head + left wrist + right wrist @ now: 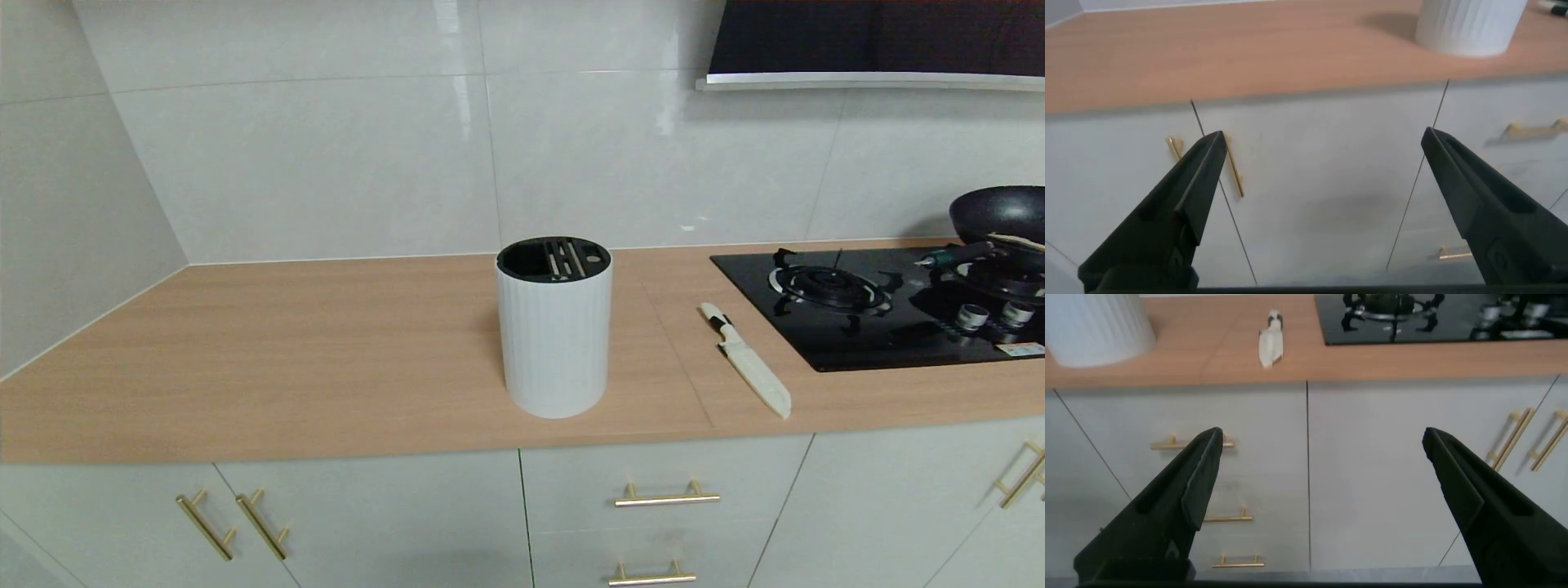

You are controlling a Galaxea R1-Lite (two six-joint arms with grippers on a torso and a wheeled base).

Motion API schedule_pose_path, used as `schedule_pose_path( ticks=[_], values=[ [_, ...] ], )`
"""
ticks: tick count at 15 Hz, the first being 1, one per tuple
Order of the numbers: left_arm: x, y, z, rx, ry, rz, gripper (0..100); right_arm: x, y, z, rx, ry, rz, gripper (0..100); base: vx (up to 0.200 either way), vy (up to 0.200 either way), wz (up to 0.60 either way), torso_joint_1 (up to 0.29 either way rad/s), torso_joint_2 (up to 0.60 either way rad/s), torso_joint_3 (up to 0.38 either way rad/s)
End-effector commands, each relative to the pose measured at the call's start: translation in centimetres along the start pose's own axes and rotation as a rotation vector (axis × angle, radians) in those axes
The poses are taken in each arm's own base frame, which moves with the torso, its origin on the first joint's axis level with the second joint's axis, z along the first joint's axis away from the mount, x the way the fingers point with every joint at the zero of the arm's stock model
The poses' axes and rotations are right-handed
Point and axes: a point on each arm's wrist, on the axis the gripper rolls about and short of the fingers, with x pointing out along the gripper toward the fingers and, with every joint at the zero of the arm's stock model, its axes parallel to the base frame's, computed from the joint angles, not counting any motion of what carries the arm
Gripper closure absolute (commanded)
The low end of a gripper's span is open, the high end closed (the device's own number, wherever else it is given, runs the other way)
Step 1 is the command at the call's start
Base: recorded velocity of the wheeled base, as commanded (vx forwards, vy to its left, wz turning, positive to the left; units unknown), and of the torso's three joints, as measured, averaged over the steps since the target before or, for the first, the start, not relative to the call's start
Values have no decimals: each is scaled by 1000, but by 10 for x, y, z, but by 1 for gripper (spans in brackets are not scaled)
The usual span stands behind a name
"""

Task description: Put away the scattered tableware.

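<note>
A white ribbed holder [555, 335] with a black slotted top stands upright near the front edge of the wooden counter [286, 359]. To its right a cream knife [747, 359] with a cream-and-black handle lies flat, tip toward the counter's front. My left gripper [1323, 147] hangs open below counter height, facing the cabinet doors, with the holder [1470, 24] up ahead. At the same low height my right gripper [1323, 441] is open too, facing the drawers, the knife [1271, 341] above it on the counter.
A black gas hob [882, 306] sits at the counter's right end with a dark pan [1000, 214] on its far burner. White tiled walls close the back and left. Cabinet doors and drawers with gold handles [665, 496] run beneath the counter.
</note>
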Motion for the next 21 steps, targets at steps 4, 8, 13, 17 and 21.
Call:
schedule_pose_path(
  ticks=[4, 8, 13, 17, 21],
  values=[
    [0, 0, 0, 0, 1, 0, 0, 0, 0, 0, 1, 1, 0, 0, 0, 0, 0, 232, -543, -311],
    [0, 0, 0, 0, 1, 1, 0, 0, 0, 0, 1, 1, 0, 0, 0, 0, 0, 259, -577, -317],
    [0, 0, 0, 0, 0, 1, 0, 0, 0, 0, 1, 1, 0, 0, 0, 0, 0, 235, -507, -277],
    [0, 0, 0, 0, 1, 1, 0, 0, 0, 0, 1, 1, 0, 0, 0, 0, 0, 130, -290, -150],
    [0, 0, 0, 0, 1, 1, 0, 0, 0, 0, 1, 1, -1, 0, 0, 0, 0, 0, 0, 0]
  ],
)
